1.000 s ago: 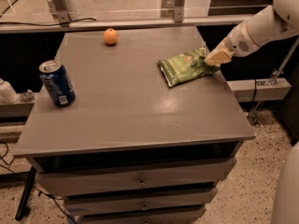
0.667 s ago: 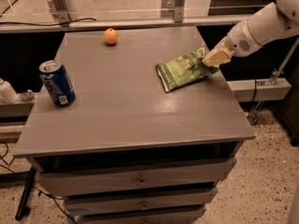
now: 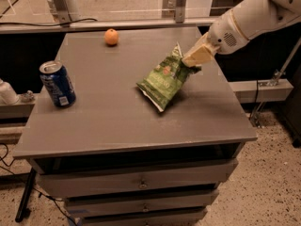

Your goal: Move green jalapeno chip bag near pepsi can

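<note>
The green jalapeno chip bag (image 3: pixel 164 79) hangs tilted over the middle right of the grey tabletop, its upper right end pinched, its lower left end at or just above the surface. My gripper (image 3: pixel 194 60) comes in from the upper right on a white arm and is shut on the bag's top corner. The pepsi can (image 3: pixel 57 84) stands upright near the table's left edge, well left of the bag.
A small orange fruit (image 3: pixel 111 36) sits at the back of the table (image 3: pixel 117 121). Drawers are under the tabletop. Metal posts and a ledge run behind the table. A white object (image 3: pixel 6 92) lies left of the table.
My gripper has lifted the bag by its right end and carried it left toward the table's middle; the bag now hangs tilted instead of lying flat. The can and fruit have not moved.
</note>
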{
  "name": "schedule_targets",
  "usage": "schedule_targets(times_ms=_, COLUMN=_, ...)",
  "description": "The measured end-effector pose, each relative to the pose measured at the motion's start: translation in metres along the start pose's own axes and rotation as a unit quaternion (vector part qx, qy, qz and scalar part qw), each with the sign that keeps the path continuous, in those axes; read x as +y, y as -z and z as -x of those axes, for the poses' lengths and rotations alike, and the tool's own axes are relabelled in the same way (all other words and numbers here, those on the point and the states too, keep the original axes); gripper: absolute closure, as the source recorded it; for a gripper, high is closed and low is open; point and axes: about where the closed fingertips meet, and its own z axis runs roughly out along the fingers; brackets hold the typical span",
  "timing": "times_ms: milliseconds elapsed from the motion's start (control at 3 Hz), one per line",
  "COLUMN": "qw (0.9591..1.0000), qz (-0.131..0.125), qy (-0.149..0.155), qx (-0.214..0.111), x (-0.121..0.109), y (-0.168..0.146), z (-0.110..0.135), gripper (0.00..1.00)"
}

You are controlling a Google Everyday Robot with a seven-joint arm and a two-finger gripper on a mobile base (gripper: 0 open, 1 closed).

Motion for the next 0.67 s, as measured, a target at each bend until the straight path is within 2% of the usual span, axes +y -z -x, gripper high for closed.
schedule_targets(times_ms=333, qw=1.0, qz=0.001, qy=0.0, qx=0.0, x=0.022, y=-0.014, z=0.031, gripper=1.0)
schedule_targets(times_ms=667, qw=0.9999, qz=-0.009, qy=-0.012, qx=-0.006, x=0.027, y=-0.024, z=0.059, gripper=1.0)
